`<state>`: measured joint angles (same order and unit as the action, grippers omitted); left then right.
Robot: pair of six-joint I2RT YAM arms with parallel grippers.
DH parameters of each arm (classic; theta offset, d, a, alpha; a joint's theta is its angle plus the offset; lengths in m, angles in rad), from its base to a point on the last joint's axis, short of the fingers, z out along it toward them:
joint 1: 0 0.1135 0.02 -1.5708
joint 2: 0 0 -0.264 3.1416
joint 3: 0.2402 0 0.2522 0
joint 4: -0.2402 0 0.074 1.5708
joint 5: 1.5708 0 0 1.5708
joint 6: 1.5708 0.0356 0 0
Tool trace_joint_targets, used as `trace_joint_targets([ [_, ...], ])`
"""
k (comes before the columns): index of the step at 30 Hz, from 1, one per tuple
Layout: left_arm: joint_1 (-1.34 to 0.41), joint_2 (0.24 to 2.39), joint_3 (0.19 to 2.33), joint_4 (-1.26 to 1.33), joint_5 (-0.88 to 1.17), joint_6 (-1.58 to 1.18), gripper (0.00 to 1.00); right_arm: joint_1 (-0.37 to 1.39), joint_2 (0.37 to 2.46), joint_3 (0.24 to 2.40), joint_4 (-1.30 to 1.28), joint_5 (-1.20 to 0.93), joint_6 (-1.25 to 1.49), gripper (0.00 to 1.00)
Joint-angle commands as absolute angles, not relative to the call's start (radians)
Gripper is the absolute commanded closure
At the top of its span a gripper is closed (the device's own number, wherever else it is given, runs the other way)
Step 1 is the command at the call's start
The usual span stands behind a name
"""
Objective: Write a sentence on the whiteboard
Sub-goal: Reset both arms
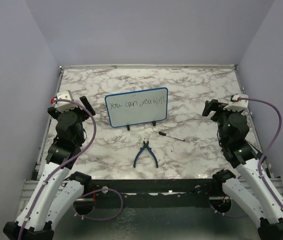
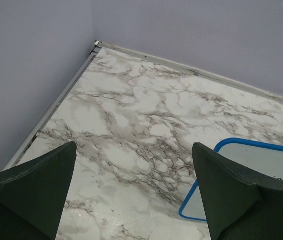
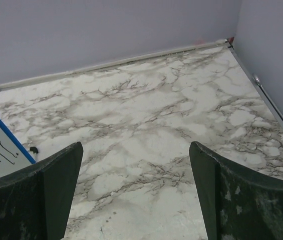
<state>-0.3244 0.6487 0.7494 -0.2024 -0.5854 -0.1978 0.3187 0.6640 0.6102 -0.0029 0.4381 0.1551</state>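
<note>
Two spread, empty: left gripper (image 2: 133, 148), right gripper (image 3: 135, 146); whiteboard (image 1: 136, 113) lengthwise left-right, face nearward.

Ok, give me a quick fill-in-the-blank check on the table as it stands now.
1. The whiteboard has a ____ frame.
2. The sentence on it is written in ____ marker.
3. The blue-handled tool lying nearer the arm bases than the whiteboard is a pair of ____.
4. The left fingers and right fingers stand ____, holding nothing.
Missing words: blue; black; pliers; open.
</note>
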Motion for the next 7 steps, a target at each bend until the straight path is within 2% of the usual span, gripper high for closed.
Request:
trace_joint_targets([
  [1,-0.322,0.613,0.743,-0.162,-0.643,-0.188,0.01,0.315,0.644,0.618,0.042,0.478,0.128,0.09],
  [7,-0.321,0.609,0.744,-0.163,-0.634,-0.18,0.01,0.314,0.641,0.631,0.028,0.48,0.129,0.09],
])
